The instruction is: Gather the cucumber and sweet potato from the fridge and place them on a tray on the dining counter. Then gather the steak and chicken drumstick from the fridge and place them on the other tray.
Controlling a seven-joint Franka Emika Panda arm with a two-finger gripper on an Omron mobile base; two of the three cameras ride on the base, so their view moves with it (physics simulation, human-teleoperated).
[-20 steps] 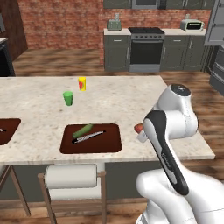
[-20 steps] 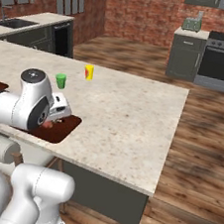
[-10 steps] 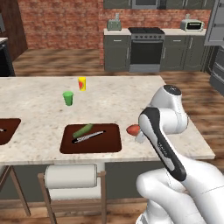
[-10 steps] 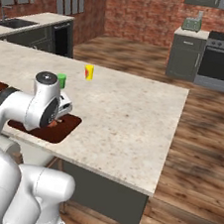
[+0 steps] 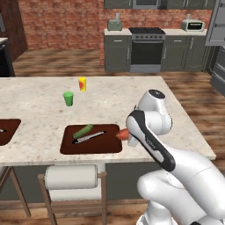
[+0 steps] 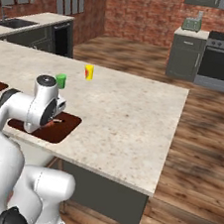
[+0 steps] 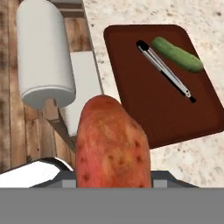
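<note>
My gripper (image 5: pixel 125 134) is shut on the sweet potato (image 5: pixel 122 134), a reddish-brown tuber that looms large in the hand view (image 7: pixel 112 144) and hides the fingertips. It hovers just off the right end of the dark brown tray (image 5: pixel 107 144) on the dining counter. The green cucumber (image 5: pixel 83 131) lies on that tray's far left part, next to black metal tongs (image 5: pixel 90 137). From the hand, the cucumber (image 7: pixel 177 54) and the tongs (image 7: pixel 165 70) sit at the tray's (image 7: pixel 153 105) far end. In the right base view the tray (image 6: pixel 64 128) lies beside the hand.
A second brown tray (image 5: pixel 6 132) lies at the counter's left edge. A green cup (image 5: pixel 68 98) and a yellow container (image 5: pixel 82 83) stand further back on the counter. A chair with a white, roll-shaped padded backrest sits below the counter's front edge.
The arm has swung left and carried the sweet potato from the counter's right side to the tray's right end. The cucumber and tongs have not moved.
</note>
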